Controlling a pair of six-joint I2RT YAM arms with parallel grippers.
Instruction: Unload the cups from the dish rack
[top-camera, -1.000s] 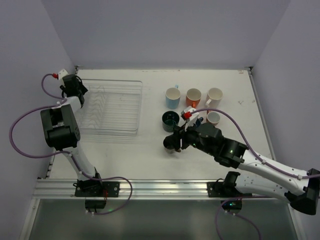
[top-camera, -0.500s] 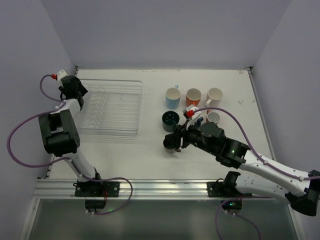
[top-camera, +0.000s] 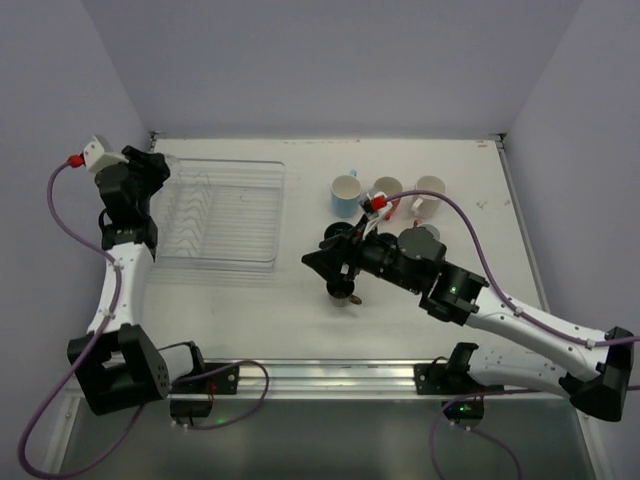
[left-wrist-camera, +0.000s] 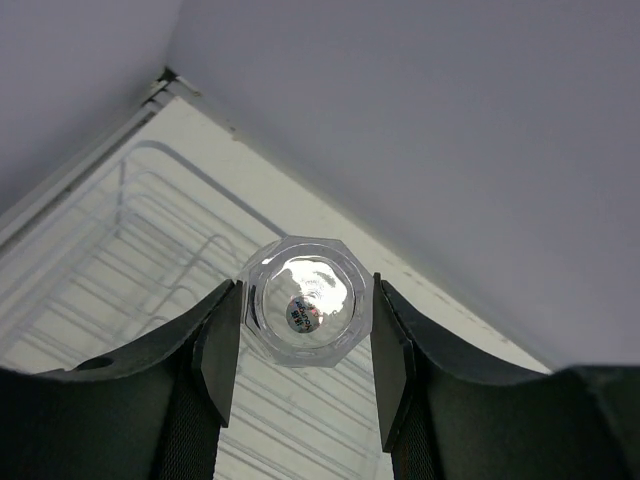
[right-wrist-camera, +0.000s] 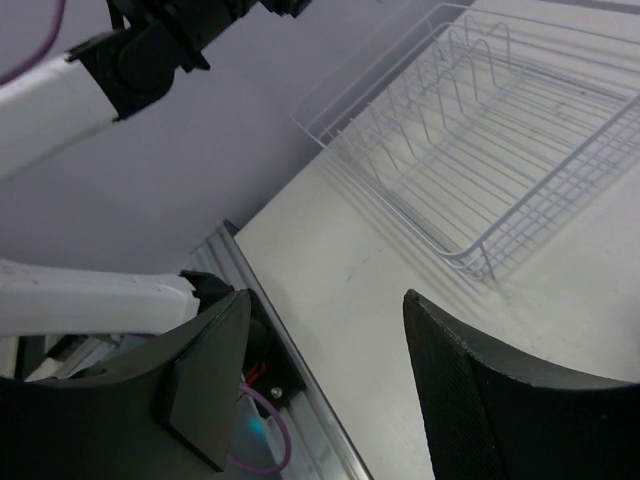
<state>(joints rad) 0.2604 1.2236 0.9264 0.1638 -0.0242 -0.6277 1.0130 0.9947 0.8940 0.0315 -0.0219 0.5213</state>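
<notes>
My left gripper (left-wrist-camera: 305, 345) is shut on the clear glass cup (left-wrist-camera: 305, 313), holding it above the far left corner of the dish rack (left-wrist-camera: 110, 265). In the top view the left gripper (top-camera: 158, 168) is at the rack's (top-camera: 225, 215) far left corner, and no other cup shows in the rack. My right gripper (top-camera: 312, 262) is open and empty, raised and pointing left toward the rack. In its own view (right-wrist-camera: 322, 305) bare table and the metal rail lie between the fingers. The small dark brown cup (top-camera: 343, 291) stands on the table just beneath it.
Light blue (top-camera: 346, 190), orange (top-camera: 386, 188) and white (top-camera: 430, 187) cups stand in a row at the far right. A dark teal cup (top-camera: 338, 236) is partly hidden behind my right arm. The metal rail (top-camera: 300, 375) runs along the near table edge.
My left arm has risen and swung out with the clear glass in its grip. My right gripper has let go of the brown cup, lifted and turned left.
</notes>
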